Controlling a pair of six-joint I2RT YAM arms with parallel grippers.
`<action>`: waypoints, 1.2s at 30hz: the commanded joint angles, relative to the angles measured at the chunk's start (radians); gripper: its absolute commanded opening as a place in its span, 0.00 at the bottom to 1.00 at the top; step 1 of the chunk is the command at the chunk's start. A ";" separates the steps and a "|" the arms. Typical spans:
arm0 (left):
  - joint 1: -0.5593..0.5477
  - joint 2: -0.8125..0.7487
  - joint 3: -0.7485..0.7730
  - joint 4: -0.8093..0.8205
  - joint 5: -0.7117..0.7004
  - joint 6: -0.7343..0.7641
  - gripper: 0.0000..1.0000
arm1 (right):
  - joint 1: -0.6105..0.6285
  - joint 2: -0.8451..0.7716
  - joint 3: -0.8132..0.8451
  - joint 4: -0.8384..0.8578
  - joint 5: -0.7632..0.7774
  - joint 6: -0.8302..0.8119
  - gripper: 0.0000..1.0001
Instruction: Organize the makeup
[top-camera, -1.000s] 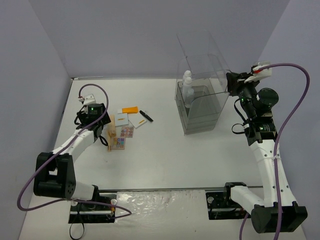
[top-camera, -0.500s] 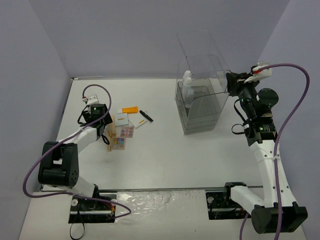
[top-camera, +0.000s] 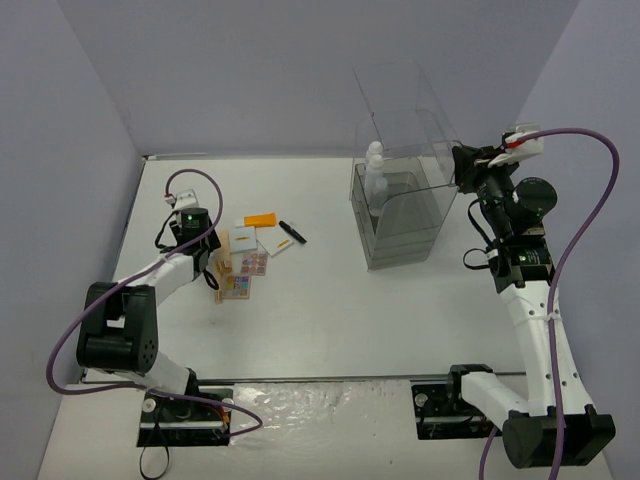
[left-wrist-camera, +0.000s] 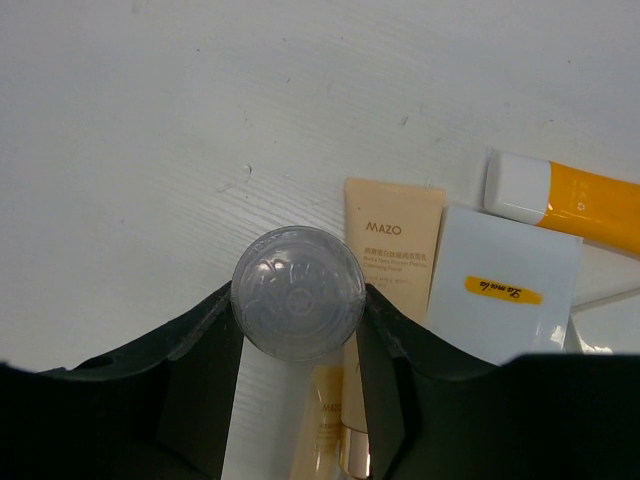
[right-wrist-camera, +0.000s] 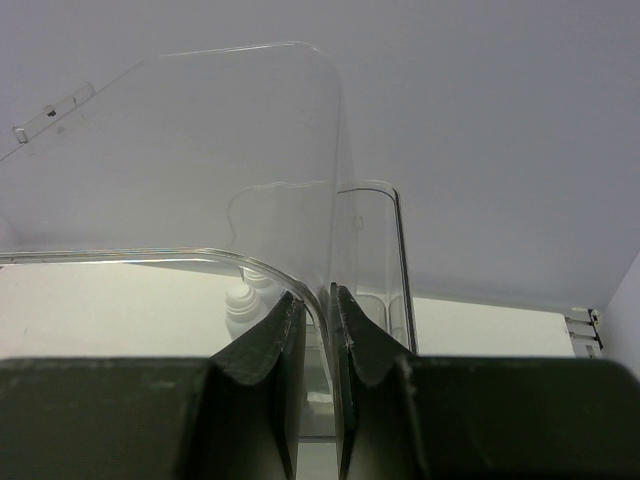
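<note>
My left gripper (left-wrist-camera: 297, 312) (top-camera: 214, 272) is shut on a beige tube with a round clear cap (left-wrist-camera: 297, 285), seen end-on. Under it lies a flat beige tube (left-wrist-camera: 393, 240), then a white square compact (left-wrist-camera: 505, 285) and an orange tube (left-wrist-camera: 590, 195). The top view shows the multicolour eyeshadow palette (top-camera: 240, 285), the compact (top-camera: 243, 240), the orange tube (top-camera: 260, 219) and a black slim tube (top-camera: 292, 232). My right gripper (right-wrist-camera: 317, 300) (top-camera: 458, 165) is shut on the thin wall of the large clear case (right-wrist-camera: 200, 150) (top-camera: 405, 215). Two white bottles (top-camera: 375, 165) (right-wrist-camera: 245, 300) stand inside it.
The clear case has its lid (top-camera: 400, 95) raised at the back. A second white flat item (top-camera: 275, 246) lies beside the compact. Grey walls close in the table (top-camera: 320, 310) at left, back and right.
</note>
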 joint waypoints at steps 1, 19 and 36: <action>0.005 -0.043 0.070 0.014 0.002 0.021 0.06 | 0.019 -0.014 -0.008 -0.017 -0.054 0.039 0.00; -0.236 -0.113 0.456 -0.269 0.493 0.323 0.00 | 0.026 -0.007 -0.006 -0.011 -0.068 0.054 0.00; -0.574 0.205 0.904 -0.258 0.617 0.373 0.00 | 0.025 0.008 -0.005 -0.009 -0.087 0.065 0.00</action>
